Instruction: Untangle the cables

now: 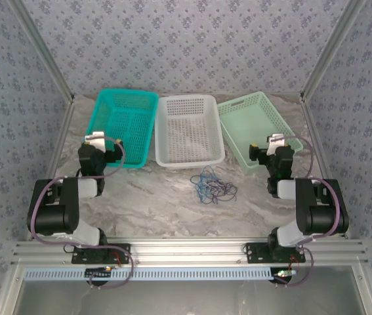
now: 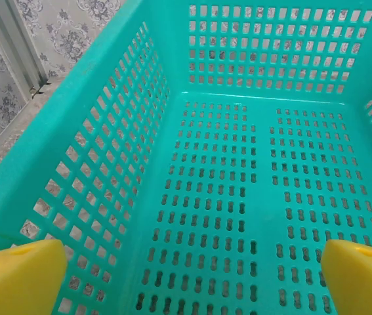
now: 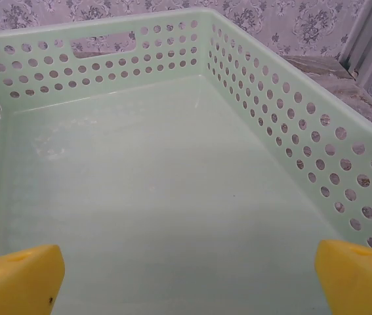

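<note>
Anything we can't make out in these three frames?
- Tangle of thin blue, dark and whitish cables, top view: too small to count wires or trace crossings.
- Left gripper, left wrist view: yellow fingers and the near end of the teal plastic basket are cut by the bottom edge.
- Right gripper, right wrist view: yellow fingers and the near end of the pale green plastic basket are cut likewise.
</note>
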Tool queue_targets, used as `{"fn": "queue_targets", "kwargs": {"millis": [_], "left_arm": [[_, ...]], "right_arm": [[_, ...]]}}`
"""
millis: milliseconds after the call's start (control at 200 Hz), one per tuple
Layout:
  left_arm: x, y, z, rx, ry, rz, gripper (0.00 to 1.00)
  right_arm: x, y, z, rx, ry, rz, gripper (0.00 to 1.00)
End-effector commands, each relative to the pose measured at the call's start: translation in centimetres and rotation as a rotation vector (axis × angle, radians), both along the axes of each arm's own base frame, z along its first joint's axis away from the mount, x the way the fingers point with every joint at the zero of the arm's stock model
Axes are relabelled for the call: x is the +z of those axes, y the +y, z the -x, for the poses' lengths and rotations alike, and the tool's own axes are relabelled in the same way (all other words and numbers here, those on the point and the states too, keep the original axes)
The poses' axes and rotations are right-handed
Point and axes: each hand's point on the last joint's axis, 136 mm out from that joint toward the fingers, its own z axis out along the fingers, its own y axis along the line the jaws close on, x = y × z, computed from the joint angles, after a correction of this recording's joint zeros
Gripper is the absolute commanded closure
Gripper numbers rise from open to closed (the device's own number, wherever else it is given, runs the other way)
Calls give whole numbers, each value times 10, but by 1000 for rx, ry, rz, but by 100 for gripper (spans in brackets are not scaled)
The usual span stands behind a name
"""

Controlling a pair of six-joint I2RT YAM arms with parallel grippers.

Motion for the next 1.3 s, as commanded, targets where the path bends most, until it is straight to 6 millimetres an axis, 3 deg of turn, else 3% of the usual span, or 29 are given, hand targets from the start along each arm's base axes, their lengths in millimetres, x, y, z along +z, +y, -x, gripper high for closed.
{"fn": "queue_targets", "kwargs": {"millis": [0, 745, 889, 939, 1079, 1209, 1294], "left_arm": [[-31, 0, 10, 10, 110, 18, 0], [-31, 0, 10, 10, 108, 18, 1], [-24, 7, 6, 54, 131, 18, 0], [-14, 10, 2, 75, 172, 20, 1], [18, 6, 0, 112, 232, 33, 2], [46, -25, 7, 60, 207, 68, 2], [54, -52, 20, -9, 217, 58, 2]], "right_arm": [[-21, -1, 5, -13, 75, -9, 0], [-21, -2, 5, -1, 75, -34, 0], [6, -20, 1, -123, 144, -38, 0], [15, -23, 3, -143, 218, -60, 6], [43, 3, 24, -51, 273, -100, 13], [71, 27, 50, -5, 261, -197, 13], [75, 55, 71, 78, 314, -246, 16]]}}
